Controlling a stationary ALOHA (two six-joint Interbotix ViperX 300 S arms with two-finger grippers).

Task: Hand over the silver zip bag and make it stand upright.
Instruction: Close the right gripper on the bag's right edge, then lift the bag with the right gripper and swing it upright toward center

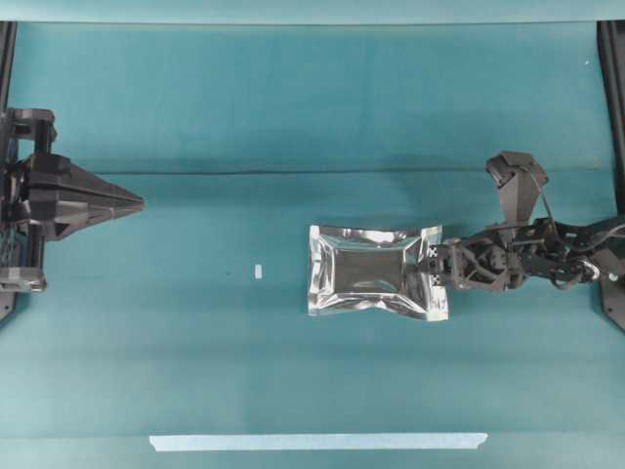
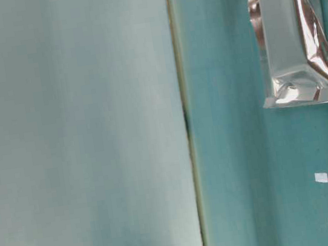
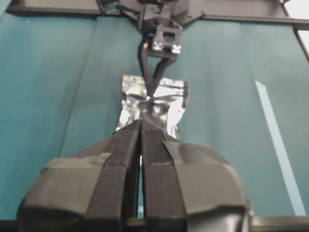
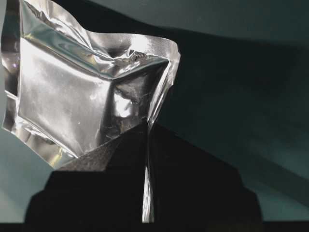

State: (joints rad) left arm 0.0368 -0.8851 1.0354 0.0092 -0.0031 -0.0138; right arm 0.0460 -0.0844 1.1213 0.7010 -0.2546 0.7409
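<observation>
The silver zip bag [image 1: 376, 271] lies flat on the teal table, right of the middle, crinkled and mirror-like. My right gripper [image 1: 434, 266] is shut on the bag's right sealed edge; in the right wrist view the foil edge [image 4: 148, 193] runs between the black pads and the bag [image 4: 72, 101] fans out to the upper left. Far off at the left edge of the table, my left gripper [image 1: 140, 203] is shut with nothing in it and points toward the bag. In the left wrist view its pads [image 3: 125, 159] press together, with the bag [image 3: 157, 104] lying beyond them.
A small white tape scrap [image 1: 258, 271] lies left of the bag. A long pale tape strip [image 1: 317, 442] runs along the front edge. Black frame posts stand at both far sides [image 1: 613, 59]. The table-level view shows the bag's end [image 2: 294, 49] and the scrap [image 2: 321, 177].
</observation>
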